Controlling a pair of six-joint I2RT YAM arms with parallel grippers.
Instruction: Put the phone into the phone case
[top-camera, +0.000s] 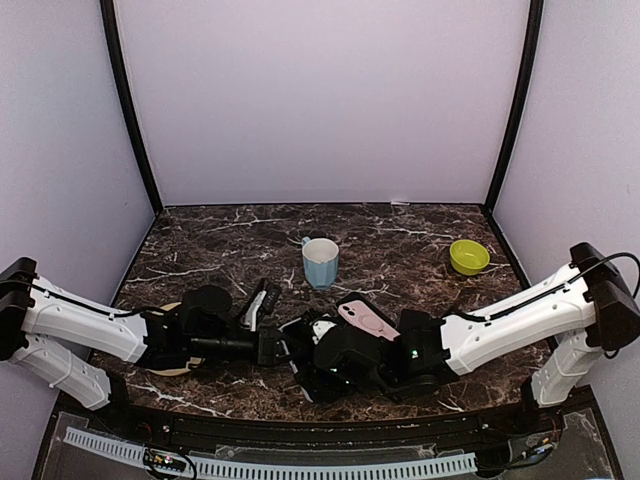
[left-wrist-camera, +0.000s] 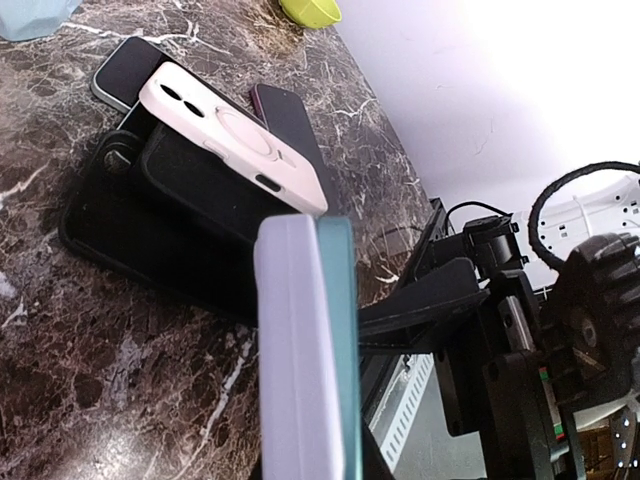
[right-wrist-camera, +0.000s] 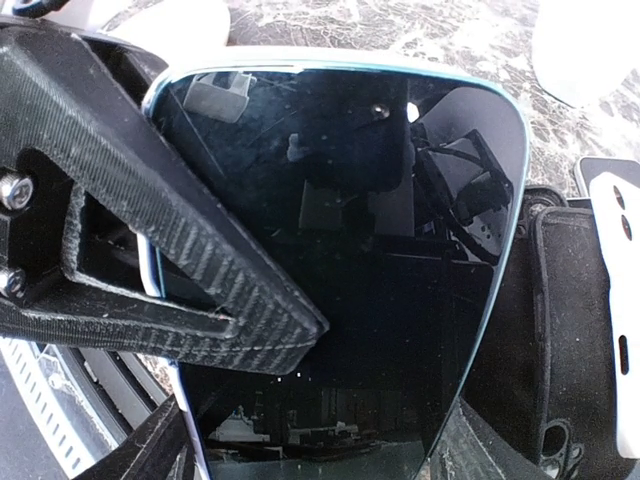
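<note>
The phone (right-wrist-camera: 380, 250) has a black screen and a light blue rim. It fills the right wrist view, between my right gripper's opening fingers (right-wrist-camera: 150, 445). In the left wrist view it shows edge-on as a teal strip (left-wrist-camera: 342, 330) with a lavender phone case (left-wrist-camera: 295, 350) flat against its back. My left gripper (top-camera: 290, 348) is shut on the pair across their thickness, and one of its ribbed black fingers (right-wrist-camera: 200, 280) lies on the screen. My right gripper (top-camera: 325, 360) meets it at the table's near middle.
A pale pink case with a ring (top-camera: 367, 320) lies on a black pad (left-wrist-camera: 180, 200), with two dark phones (left-wrist-camera: 125, 70) behind it. A blue cup (top-camera: 320, 262) and a green bowl (top-camera: 468, 257) stand farther back. A round wooden board lies by the left arm.
</note>
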